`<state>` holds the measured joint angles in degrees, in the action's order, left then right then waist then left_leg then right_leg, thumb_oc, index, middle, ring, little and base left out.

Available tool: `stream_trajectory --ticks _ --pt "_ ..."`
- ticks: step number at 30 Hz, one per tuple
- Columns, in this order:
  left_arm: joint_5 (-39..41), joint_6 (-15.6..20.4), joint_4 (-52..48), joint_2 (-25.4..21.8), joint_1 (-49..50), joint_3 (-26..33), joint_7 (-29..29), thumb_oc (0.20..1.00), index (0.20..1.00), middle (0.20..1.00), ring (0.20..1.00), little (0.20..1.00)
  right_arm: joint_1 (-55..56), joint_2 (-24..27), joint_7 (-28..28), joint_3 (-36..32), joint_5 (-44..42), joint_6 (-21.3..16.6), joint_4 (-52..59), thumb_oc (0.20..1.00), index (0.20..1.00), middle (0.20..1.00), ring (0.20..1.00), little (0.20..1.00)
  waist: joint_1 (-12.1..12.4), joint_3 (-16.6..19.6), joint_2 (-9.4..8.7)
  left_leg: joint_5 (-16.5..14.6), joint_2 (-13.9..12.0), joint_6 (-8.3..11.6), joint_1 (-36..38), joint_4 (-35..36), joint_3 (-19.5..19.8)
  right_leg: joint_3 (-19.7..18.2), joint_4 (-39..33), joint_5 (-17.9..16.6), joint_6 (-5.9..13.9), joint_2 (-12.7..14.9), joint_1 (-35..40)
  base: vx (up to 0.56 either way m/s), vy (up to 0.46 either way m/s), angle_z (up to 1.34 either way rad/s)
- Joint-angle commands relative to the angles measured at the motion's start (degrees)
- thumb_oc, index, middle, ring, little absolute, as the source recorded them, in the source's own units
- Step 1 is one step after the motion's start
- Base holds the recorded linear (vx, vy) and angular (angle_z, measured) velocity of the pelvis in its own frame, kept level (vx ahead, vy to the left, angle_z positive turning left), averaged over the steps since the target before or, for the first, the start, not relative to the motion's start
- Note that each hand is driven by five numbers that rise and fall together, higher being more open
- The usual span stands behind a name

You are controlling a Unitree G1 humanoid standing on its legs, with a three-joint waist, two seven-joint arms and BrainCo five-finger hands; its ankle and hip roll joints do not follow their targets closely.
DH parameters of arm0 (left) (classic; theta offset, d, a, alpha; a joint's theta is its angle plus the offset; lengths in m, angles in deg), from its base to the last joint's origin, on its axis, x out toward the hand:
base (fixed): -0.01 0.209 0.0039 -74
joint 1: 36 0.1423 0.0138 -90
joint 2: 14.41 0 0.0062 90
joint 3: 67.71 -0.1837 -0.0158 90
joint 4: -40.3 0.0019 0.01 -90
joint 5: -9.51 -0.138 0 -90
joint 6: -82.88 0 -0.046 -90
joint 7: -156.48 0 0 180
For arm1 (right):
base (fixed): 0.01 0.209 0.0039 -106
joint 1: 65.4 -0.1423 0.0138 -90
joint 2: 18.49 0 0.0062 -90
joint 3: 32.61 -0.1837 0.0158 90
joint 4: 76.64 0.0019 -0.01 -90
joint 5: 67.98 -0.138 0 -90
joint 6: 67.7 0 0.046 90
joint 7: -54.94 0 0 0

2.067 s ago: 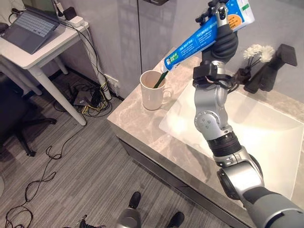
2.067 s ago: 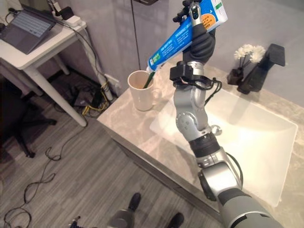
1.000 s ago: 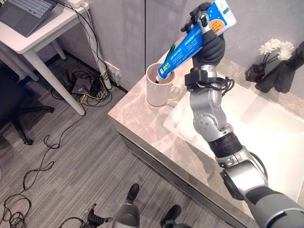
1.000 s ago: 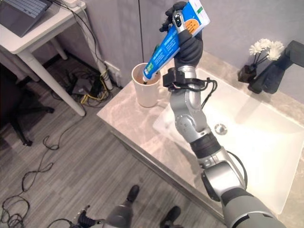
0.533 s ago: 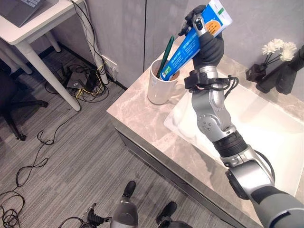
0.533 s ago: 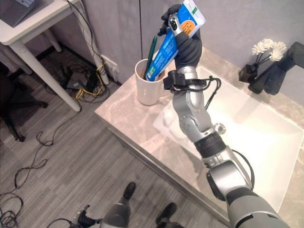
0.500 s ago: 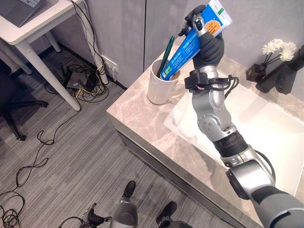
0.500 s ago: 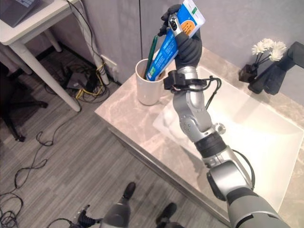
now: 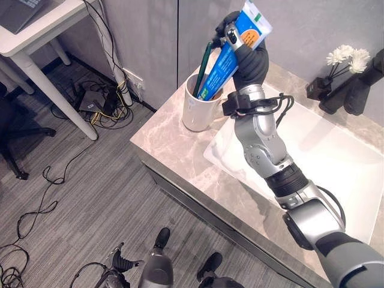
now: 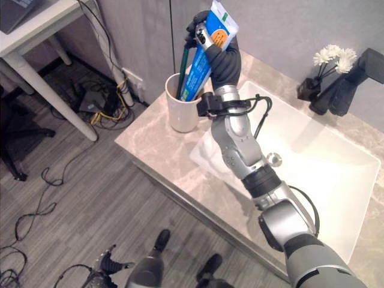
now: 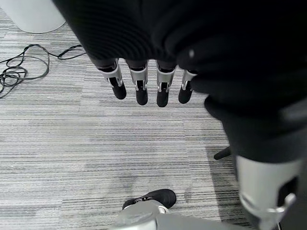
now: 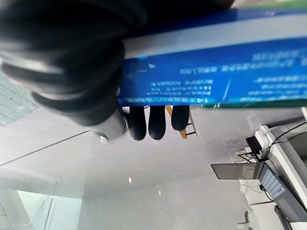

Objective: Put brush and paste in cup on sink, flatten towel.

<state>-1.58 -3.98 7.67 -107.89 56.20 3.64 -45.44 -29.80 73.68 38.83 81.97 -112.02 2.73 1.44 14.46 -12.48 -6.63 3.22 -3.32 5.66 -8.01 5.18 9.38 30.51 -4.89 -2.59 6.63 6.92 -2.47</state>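
Right robot hand (image 9: 247, 57): I saw it raised over the cup, fingers curled round the upper part of the blue paste tube (image 9: 231, 51)
Paste tube: tilted, its lower end down inside the cup's mouth, its flat end up at about 1 o'clock
Brush (image 9: 201, 69): dark green, it stood in the cup, leaning just beside the tube
Cup (image 9: 197, 110): white mug, upright on the marble worktop (image 9: 168, 150), at the sink's 9 o'clock corner
Sink (image 9: 342, 162): white basin, set in the worktop
Left robot hand (image 11: 139, 84): I saw it in its wrist view, fingers straight and holding nothing, above the grey floor (image 11: 72, 143)
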Motion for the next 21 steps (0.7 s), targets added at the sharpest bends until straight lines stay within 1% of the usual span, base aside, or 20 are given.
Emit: stream_trajectory --ticks 1,9,11,14,21 --pt "2.41 0.77 2.49 -2.27 -0.95 0.42 -0.87 1.000 1.000 1.000 1.000 1.000 -5.52 1.53 0.89 1.61 1.80 -2.01 2.11 1.000 1.000 1.000 1.000 1.000 -0.44 1.46 -2.69 0.48 3.33 -2.28 0.18 -0.18 -3.57 -7.68 -0.11 -2.61 3.04 3.95 0.80 0.00 0.000 0.00" --pt "2.84 0.31 2.82 -2.35 -1.60 0.68 -1.16 1.000 1.000 1.000 1.000 1.000 -5.33 1.04 0.73 2.22 2.23 -1.71 2.60 1.000 1.000 1.000 1.000 1.000 -0.80 1.50 -3.41 0.37 3.15 -2.32 0.36 -0.18 -3.85 -8.18 -0.11 -2.79 3.02 3.86 0.78 0.00 0.000 0.00" --pt "2.93 0.20 3.08 -2.13 -1.78 0.66 -1.28 1.000 1.000 1.000 1.000 1.000 -5.56 1.29 -0.21 1.90 3.25 -1.73 3.05 1.000 1.000 1.000 1.000 1.000 -0.98 1.66 -3.66 0.27 3.19 -2.32 0.51 -0.18 -4.09 -8.30 -0.11 -2.88 3.02 3.87 0.84 0.00 0.000 0.00" --pt "3.06 0.00 3.62 -1.90 -1.96 0.53 -1.29 1.000 1.000 1.000 1.000 1.000 -5.81 0.78 -0.95 1.77 4.17 -1.45 2.87 1.000 1.000 1.000 1.000 1.000 -1.23 1.98 -3.66 0.13 3.14 -2.38 0.90 -0.18 -4.41 -8.56 -0.11 -2.91 2.98 3.85 1.07 0.00 0.000 0.00" --pt "3.07 -0.39 6.03 -1.26 -2.19 0.77 -1.09 1.000 1.000 1.000 1.000 1.000 -7.06 2.68 -3.32 0.53 8.31 -0.27 1.88 1.000 1.000 1.000 1.000 1.000 -2.56 3.75 -2.88 -0.59 2.79 -2.40 2.83 -0.18 -6.06 -9.84 -0.11 -2.84 2.95 3.80 1.98 0.01 0.016 -0.08"
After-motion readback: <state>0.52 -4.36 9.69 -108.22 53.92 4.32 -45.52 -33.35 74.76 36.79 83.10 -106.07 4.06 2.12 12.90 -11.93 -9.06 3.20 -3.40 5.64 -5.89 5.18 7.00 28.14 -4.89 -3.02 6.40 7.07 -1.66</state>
